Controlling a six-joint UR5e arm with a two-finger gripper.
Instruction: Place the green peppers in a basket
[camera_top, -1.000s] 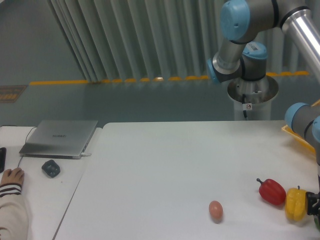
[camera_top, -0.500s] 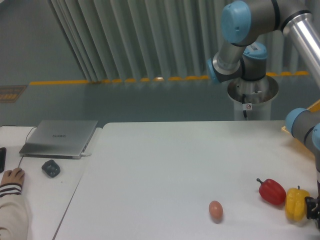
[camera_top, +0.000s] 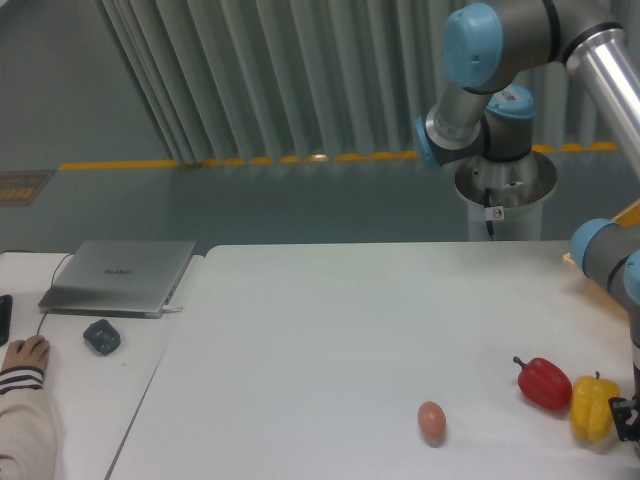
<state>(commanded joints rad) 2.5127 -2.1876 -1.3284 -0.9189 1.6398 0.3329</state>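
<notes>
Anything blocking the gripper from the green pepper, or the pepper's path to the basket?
Cannot fully tell. The green pepper is not visible in this frame, and the gripper is mostly cut off at the right edge. The yellow pepper sits right beside it, the red pepper just left. Only a sliver of the basket shows.

A white table (camera_top: 330, 330) carries an egg (camera_top: 431, 420) near its front edge. To the right lie a red pepper (camera_top: 544, 383) and, just beside it, a yellow pepper (camera_top: 592, 407). A yellow basket (camera_top: 598, 280) edge shows far right.

A side table (camera_top: 90, 385) at left holds a laptop (camera_top: 120, 276) and a dark mouse (camera_top: 101, 336).
</notes>
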